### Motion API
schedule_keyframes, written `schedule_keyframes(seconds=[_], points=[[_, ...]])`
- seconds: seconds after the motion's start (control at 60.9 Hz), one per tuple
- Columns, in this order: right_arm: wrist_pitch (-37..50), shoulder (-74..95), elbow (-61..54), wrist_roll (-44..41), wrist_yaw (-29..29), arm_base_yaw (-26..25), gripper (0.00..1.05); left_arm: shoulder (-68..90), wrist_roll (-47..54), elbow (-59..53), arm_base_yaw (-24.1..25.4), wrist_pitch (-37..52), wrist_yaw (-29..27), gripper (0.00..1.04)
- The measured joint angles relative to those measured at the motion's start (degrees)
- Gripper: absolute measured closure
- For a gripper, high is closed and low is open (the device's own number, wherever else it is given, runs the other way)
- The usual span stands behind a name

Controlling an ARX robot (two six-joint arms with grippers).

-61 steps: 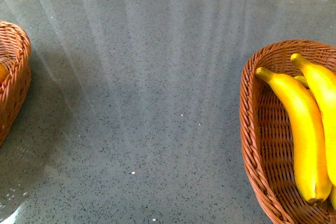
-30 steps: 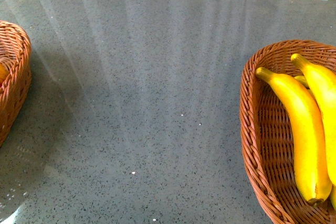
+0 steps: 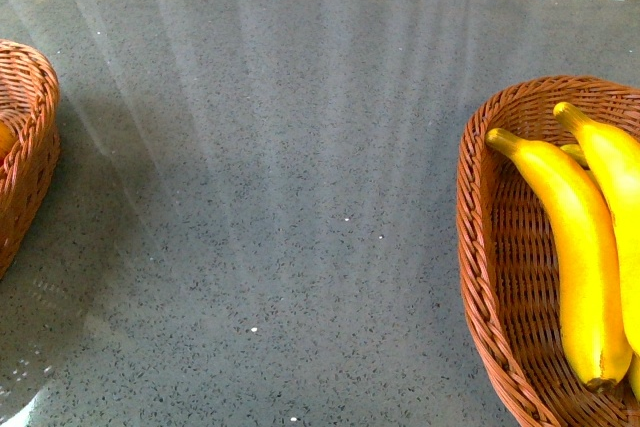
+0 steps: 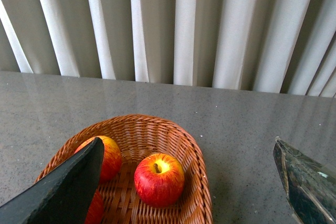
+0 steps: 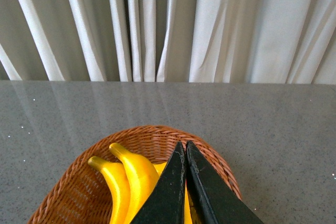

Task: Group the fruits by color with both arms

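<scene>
Left end effector (image 4: 184, 182) spread wide above apples (image 4: 159, 179), empty; right end effector (image 5: 185, 153) closed over bananas (image 5: 137, 177), empty

Neither arm seen in front view. Left gripper (image 4: 189, 182) shown in left wrist view with jaws spread wide, one black finger (image 4: 63, 192) at one side, other finger at opposite edge; nothing held between. Right gripper (image 5: 185, 153) shown in right wrist view with fingers pressed together, tips meeting, nothing clamped.

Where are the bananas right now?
The bananas lie in the wicker basket at the front view's right edge; the right wrist view shows them under the shut right tool.
</scene>
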Motion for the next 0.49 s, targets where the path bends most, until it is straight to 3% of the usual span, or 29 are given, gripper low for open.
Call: schedule_keyframes(seconds=[0.181,0.493], points=[[0.0,-0.1,0.0,0.0,0.0,0.0,1.02,0.0,0.0,0.0,0.0,0.0,0.0,0.09],[-0.1,-0.1,0.0,0.0,0.0,0.0,0.5,0.0,0.0,0.0,0.0,0.0,0.0,0.09]])
